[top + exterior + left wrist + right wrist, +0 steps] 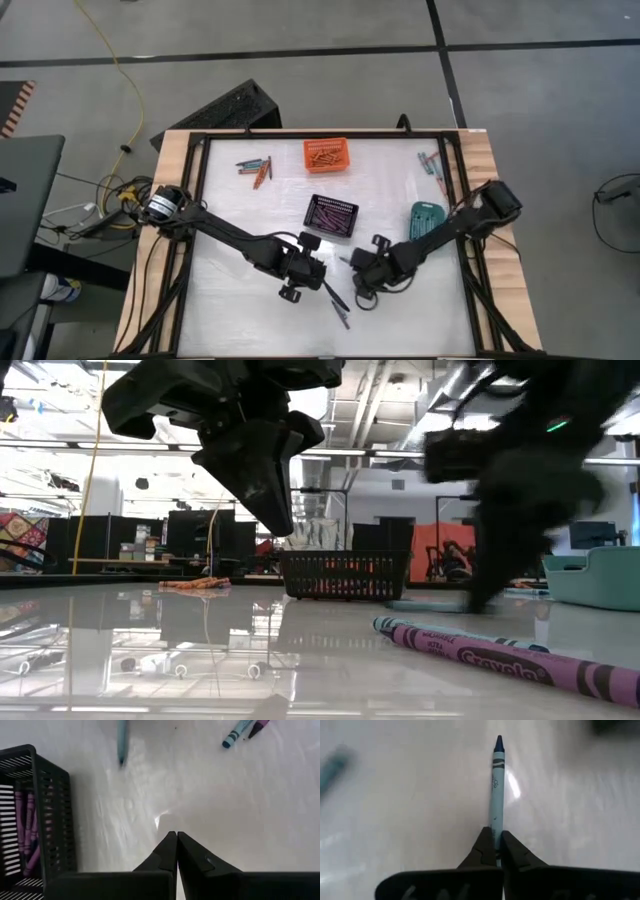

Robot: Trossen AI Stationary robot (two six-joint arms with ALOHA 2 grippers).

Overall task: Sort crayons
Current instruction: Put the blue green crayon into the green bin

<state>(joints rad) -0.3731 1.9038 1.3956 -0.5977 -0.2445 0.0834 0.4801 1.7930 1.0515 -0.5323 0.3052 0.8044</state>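
My right gripper [495, 833] [358, 290] is near the table's middle front, shut on a light-blue crayon [496, 785]. My left gripper [176, 835] [316, 276] hangs beside it to the left, shut and empty, its tips above the table [284, 528]. A purple crayon [500, 654] lies flat near the front edge. A teal and a purple crayon [240, 730] lie ahead of the left gripper. More crayons lie at the back left [255, 167] and back right [433, 165]. The black basket [331, 215] holds purple crayons [27, 830]. My right gripper pinches the light-blue crayon by its blunt rear end [495, 824] between the two fingertips. The crayon runs on in line with the fingers, its dark tip [498, 741] pointing away from them. The fingers slant steeply down. I cannot tell whether the crayon is clear of the table.
An orange basket [327, 155] with orange crayons stands at the back middle. A teal basket [425, 217] stands right of the black one, beside the right arm. A black frame [200, 200] borders the white table top. The blue crayon [121, 742] in my right gripper is beyond the left gripper.
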